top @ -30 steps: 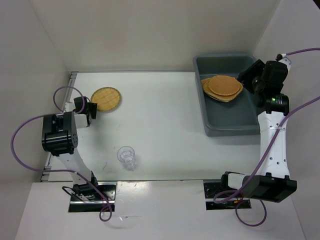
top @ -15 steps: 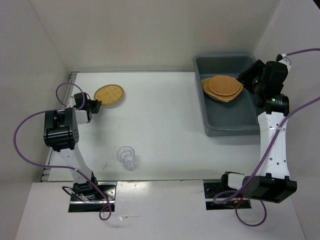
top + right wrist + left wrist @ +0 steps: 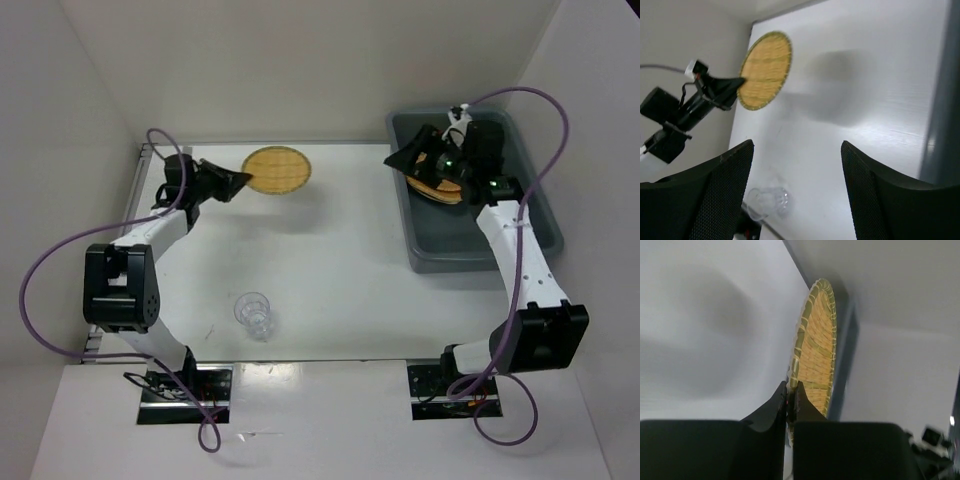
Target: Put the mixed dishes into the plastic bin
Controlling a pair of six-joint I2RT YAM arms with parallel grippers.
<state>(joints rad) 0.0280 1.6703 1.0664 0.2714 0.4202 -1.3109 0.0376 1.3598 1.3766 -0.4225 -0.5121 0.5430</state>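
A round tan woven plate (image 3: 277, 171) hangs above the table's back left, pinched by its rim in my shut left gripper (image 3: 237, 181). In the left wrist view the plate (image 3: 815, 352) stands on edge between the closed fingertips of the left gripper (image 3: 791, 388). My right gripper (image 3: 404, 160) is open and empty over the left rim of the blue-grey plastic bin (image 3: 465, 265). More tan plates (image 3: 440, 190) lie stacked in the bin, partly hidden by the right arm. A clear ribbed cup (image 3: 254, 313) stands on the table near the front left.
White walls close in the table at the back and on both sides. The right wrist view looks across the table at the held plate (image 3: 765, 70), the left gripper (image 3: 734, 85) and the cup (image 3: 767, 200), with the bin's wall (image 3: 946, 100) at its right edge.
My left gripper has shut on the round plate, lifted it off the table and carried it right along the back. The right arm has swung left over the bin's rim, its jaws opening wider.
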